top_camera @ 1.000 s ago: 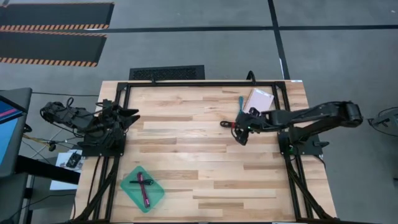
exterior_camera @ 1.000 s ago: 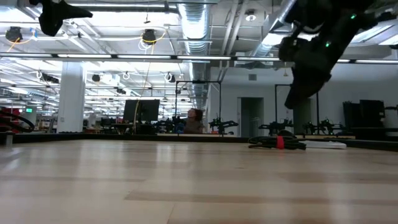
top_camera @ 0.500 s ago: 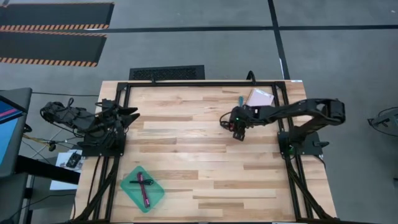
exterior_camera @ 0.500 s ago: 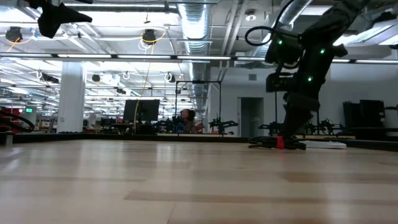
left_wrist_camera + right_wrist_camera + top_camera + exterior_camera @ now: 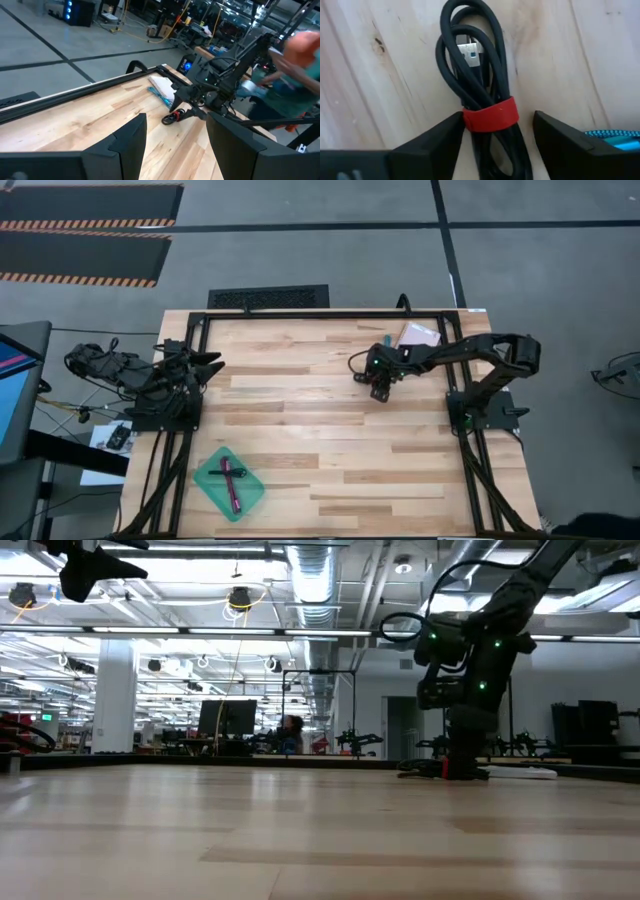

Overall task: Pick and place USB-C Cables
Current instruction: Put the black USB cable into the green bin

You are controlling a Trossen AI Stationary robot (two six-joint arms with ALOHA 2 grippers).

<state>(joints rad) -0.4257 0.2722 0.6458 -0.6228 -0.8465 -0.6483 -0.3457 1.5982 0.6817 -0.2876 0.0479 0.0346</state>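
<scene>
A black USB-C cable bundle with a red band (image 5: 481, 95) lies flat on the table right of centre (image 5: 362, 376). My right gripper (image 5: 495, 150) is down at it, open, one finger on each side of the banded part, pointing down (image 5: 462, 762). The teal cable (image 5: 388, 341) lies by the far edge, and its tip shows in the right wrist view (image 5: 615, 138). A magenta cable (image 5: 233, 488) and a black cable (image 5: 230, 472) lie in the green tray (image 5: 208, 480). My left gripper (image 5: 175, 150) is open, raised at the table's left side (image 5: 205, 366). My right gripper comes from above with its fingers across the bundle. One finger (image 5: 435, 142) stands right against the red band (image 5: 490, 116), and I cannot tell whether it touches. The other finger (image 5: 570, 145) is apart from the bundle, which lies flat on the table.
A white-pink flat packet (image 5: 418, 335) lies by the far right corner, beside the teal cable. The green tray sits near the near-left corner. A black frame (image 5: 320, 314) runs along the table's edges. A person (image 5: 295, 75) is beyond the table's right side.
My right gripper has come down from well above the table to table level. It has also shifted toward the table's left and far edge, onto the black-and-red cable, with its arm drawn in. The cable has stayed in place.
</scene>
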